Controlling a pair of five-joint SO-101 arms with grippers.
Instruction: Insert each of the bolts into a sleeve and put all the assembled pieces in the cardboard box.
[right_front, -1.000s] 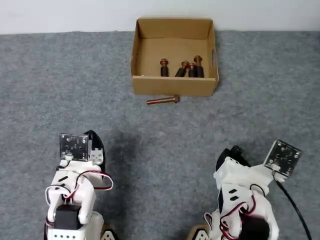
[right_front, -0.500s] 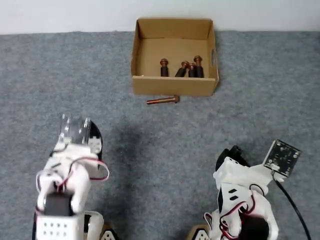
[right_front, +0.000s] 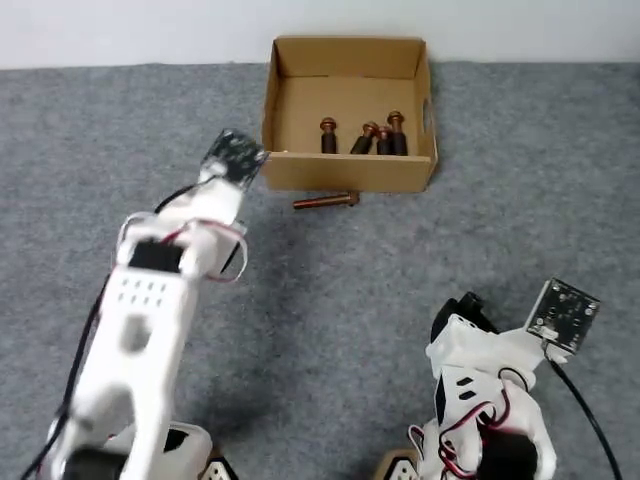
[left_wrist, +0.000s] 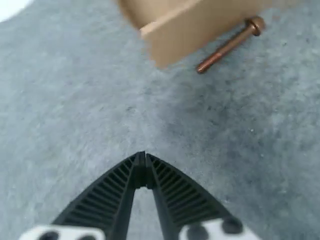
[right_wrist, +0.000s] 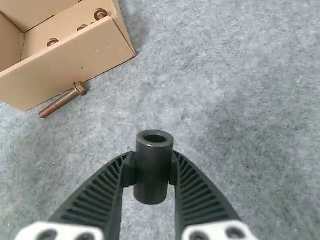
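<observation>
Grey, felt-textured bench (right_front: 330, 300). The left tool (left_wrist: 145, 167), its ribbed black fingers pressed together and empty, hovers short of a slim coppery hex-head bolt (left_wrist: 230, 44), which lies just beside the brown cardboard box (left_wrist: 200, 25). The right tool (right_wrist: 152, 167) clamps a smooth, hollow black sleeve (right_wrist: 154, 150).

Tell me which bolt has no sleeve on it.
The bare bolt lying on the carpet in front of the cardboard box; the four inside the box sit in dark sleeves.
</observation>
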